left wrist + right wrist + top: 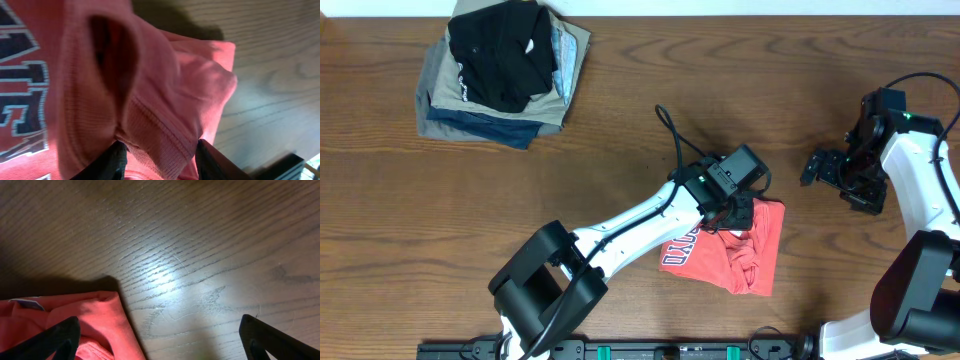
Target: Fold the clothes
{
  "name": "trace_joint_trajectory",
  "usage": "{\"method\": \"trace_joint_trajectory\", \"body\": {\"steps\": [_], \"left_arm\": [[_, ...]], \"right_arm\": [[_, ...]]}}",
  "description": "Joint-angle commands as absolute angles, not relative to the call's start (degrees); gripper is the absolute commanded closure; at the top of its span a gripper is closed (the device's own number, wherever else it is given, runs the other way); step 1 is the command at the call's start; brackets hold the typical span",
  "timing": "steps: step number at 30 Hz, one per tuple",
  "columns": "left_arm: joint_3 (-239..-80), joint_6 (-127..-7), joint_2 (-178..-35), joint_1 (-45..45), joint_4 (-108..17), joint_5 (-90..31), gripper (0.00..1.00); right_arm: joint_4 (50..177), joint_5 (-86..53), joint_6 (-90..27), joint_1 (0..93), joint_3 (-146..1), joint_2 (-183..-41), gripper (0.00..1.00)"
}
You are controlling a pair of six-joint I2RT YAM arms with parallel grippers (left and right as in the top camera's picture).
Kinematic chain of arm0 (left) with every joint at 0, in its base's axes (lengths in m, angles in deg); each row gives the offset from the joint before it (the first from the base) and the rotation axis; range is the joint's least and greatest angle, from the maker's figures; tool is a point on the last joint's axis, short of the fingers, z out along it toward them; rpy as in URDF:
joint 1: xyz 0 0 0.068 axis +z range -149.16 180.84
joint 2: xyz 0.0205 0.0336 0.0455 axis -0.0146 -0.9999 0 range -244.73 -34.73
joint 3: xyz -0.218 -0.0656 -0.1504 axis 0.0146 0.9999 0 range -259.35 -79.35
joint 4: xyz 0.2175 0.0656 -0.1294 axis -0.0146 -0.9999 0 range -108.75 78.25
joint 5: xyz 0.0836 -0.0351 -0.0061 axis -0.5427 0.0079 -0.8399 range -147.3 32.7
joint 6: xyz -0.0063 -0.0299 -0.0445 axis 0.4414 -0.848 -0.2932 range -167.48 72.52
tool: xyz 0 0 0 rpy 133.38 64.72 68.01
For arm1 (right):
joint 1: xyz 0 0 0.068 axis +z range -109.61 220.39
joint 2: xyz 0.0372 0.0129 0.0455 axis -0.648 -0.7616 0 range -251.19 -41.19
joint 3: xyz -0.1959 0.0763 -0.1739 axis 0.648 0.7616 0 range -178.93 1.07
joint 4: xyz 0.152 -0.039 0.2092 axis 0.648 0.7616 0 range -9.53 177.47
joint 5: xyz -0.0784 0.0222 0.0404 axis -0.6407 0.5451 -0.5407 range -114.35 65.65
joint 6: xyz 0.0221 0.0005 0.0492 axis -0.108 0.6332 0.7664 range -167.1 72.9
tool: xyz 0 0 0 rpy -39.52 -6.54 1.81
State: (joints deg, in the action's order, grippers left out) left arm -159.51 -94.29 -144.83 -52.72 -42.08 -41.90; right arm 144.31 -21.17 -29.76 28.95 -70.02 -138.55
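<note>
The clothes, one coral-red T-shirt, lie crumpled in a small heap on the wood table, dark block lettering showing at its left end. My left gripper is raised over the shirt's top edge. In the left wrist view its gripper stands open, and a ribbed fold of the shirt bulges between the two dark fingers. My right gripper hovers open to the right of the shirt. In its own view the right gripper holds nothing, with the shirt's edge near its left finger.
A stack of folded garments, black on top over tan, grey and blue, sits at the table's far left corner. A black cable loops up from the left wrist. The right arm's white forearm shows at the right edge.
</note>
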Motion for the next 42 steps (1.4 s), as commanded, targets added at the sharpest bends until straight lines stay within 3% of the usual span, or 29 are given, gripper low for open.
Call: {"method": "trace_joint_trajectory", "body": {"steps": [1,13,20,23,42], "left_arm": [[-159.34,-95.27,-144.79,-52.77,-41.45,-40.37,0.54],[-159.34,-95.38,-144.85,-52.77,-38.21,-44.02,0.55],[-159.34,-92.98,-145.88,-52.77,-35.83,-45.33,0.79],[-159.34,-92.54,-146.43,-52.77,-34.69,-47.41,0.94],[-159.34,-93.41,-148.26,-55.46,-15.81,-46.45,0.94]], "right_arm": [[144.33,-20.95,-29.98,28.69,-70.61,-138.38,0.01],[144.33,-20.95,-29.98,28.69,-70.61,-138.38,0.01],[144.33,-20.95,-29.98,28.69,-70.61,-138.38,0.01],[144.33,-20.95,-29.98,28.69,-70.61,-138.38,0.01],[144.33,-20.95,-29.98,28.69,-70.61,-138.38,0.01]]}}
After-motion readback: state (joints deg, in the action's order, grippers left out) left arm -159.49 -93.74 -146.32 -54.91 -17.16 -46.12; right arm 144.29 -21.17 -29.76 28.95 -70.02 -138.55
